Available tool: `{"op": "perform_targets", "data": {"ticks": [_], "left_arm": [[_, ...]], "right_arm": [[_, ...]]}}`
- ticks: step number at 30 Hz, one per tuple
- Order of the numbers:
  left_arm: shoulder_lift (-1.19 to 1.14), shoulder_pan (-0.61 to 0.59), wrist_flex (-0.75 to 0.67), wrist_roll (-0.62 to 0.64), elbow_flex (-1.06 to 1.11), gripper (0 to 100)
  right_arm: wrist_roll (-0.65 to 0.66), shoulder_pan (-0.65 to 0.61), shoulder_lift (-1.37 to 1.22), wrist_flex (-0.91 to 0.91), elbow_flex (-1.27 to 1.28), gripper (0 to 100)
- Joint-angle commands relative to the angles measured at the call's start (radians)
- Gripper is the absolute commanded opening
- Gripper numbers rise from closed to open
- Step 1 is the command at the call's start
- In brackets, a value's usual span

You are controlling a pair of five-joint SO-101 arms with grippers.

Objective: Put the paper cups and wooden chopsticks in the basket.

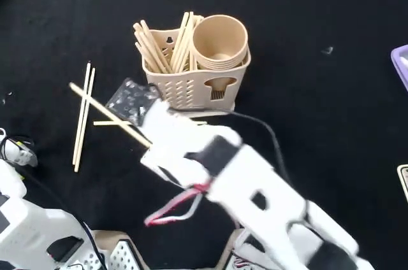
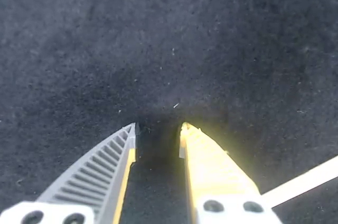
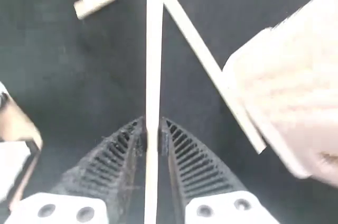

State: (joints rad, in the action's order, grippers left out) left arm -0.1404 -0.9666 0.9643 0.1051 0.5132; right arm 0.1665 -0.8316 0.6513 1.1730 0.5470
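A beige slotted basket (image 1: 191,88) stands upright. A nested stack of paper cups (image 1: 220,41) fills one compartment, and a bundle of wooden chopsticks (image 1: 156,47) leans in the other. Two loose chopsticks (image 1: 81,117) lie side by side on the black surface (image 1: 319,123). A slanted chopstick (image 3: 153,76) is clamped in the right hand (image 3: 152,126).

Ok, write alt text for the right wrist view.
The right arm's black ribbed gripper is shut on a thin pale wooden chopstick that runs straight out from it over the black table cloth. Three more wooden chopsticks angle away near its far end, and the beige plastic basket stands close beside.
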Motion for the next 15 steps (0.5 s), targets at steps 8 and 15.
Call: {"op": "perform_targets", "data": {"ticks": [8,15], "left_arm": [[-0.031,0.004,-0.009,0.023,-0.036,14],[-0.031,0.004,-0.009,0.023,-0.036,14]], "right_arm": [[0.015,0.138,0.306,-0.295,-0.091,1.1],[0.008,0.250,0.180,-0.703,-0.091,1.1]]}}
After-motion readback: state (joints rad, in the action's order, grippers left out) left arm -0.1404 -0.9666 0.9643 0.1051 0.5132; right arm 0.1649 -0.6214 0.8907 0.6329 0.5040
